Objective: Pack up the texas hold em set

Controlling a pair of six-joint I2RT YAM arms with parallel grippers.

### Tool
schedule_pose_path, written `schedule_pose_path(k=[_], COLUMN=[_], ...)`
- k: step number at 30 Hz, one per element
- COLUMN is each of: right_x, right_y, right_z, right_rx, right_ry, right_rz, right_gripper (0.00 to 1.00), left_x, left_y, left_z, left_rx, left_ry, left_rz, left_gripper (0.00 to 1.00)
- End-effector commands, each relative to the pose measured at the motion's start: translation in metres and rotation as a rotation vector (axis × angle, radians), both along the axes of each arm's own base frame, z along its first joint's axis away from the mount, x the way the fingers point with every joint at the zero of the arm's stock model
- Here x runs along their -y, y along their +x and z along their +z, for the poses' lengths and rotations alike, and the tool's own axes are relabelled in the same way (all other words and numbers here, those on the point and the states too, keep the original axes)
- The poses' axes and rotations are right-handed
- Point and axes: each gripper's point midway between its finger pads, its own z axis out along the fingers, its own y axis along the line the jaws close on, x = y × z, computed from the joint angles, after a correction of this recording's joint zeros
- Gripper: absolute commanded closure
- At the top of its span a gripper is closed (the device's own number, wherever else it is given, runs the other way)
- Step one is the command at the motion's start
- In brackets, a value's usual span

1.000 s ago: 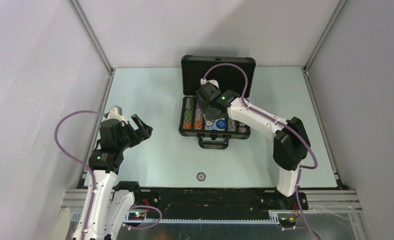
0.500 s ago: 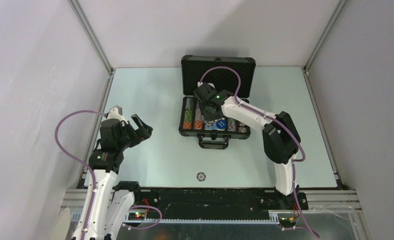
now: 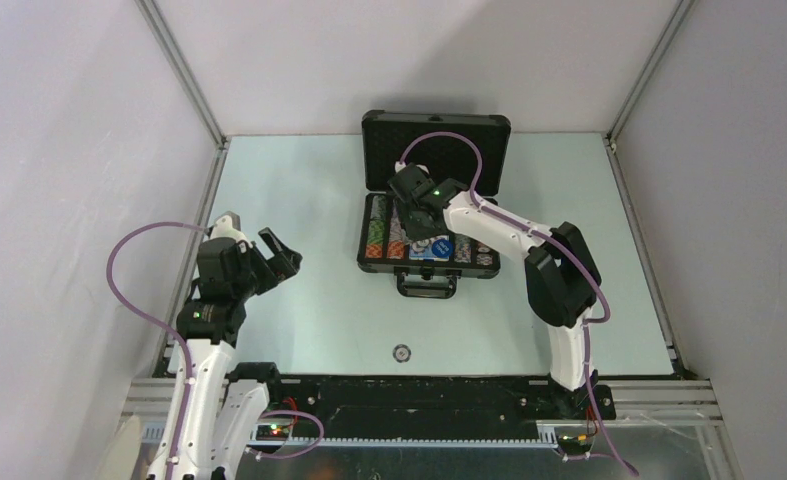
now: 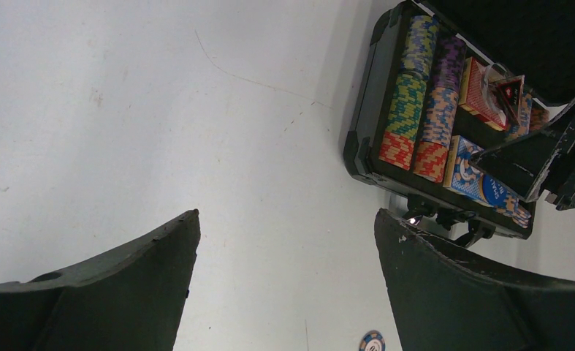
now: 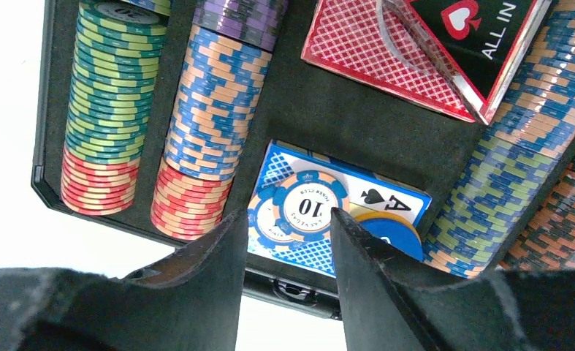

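Close to the near edge of the tabletop (image 3: 299, 200), about midway along it, a single chip (image 3: 401, 352) lies flat on its own. Further in, over the left side, the left gripper (image 3: 281, 250) hangs above bare surface with its jaws spread wide and nothing between them.

Toward the far edge, at the middle, sits the open black briefcase (image 3: 439, 150), its handle (image 3: 427, 285) facing the near edge. Inside, rows of chips (image 5: 109, 110) fill the left channels in green, yellow, red, blue and purple bands, and more rows run down the right side.

The right gripper (image 5: 288, 219) is low over the case's near middle pocket, its jaws partway apart on either side of a blue "10" chip (image 5: 299, 205). I cannot tell whether they pinch it or it merely rests there. That chip overlaps a blue card pack (image 5: 375, 196) showing an ace of spades, with a round blue button (image 5: 390, 234) just beside it.

Beyond, in the far middle pocket, the red-patterned card deck (image 5: 357, 51) lies with the dark triangular "ALL IN" marker (image 5: 474, 36) on top of it. The foam-lined lid stands up at the back.
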Motion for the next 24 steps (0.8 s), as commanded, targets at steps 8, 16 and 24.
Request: schedule_pose_path(k=[8, 16, 24], right_x=[-0.001, -0.006, -0.03], right_y=[-0.017, -0.104, -0.197], right_z=[0.029, 0.03, -0.011], right_rx=[0.07, 0.052, -0.035], right_ry=[0.017, 0.079, 0.02], right_rz=[0.018, 0.042, 0.115], right_gripper=[0.43, 0.4, 0.35], left_x=[-0.003, -0.002, -0.002], left_y=[0.006, 0.006, 0.006], left_z=[0.011, 0.01, 0.011], left_rx=[0.043, 0.041, 0.045], left_ry=[0.021, 0.02, 0.02], left_rz=[-0.008, -0.009, -0.009], left_gripper=[0.06, 0.06, 0.06])
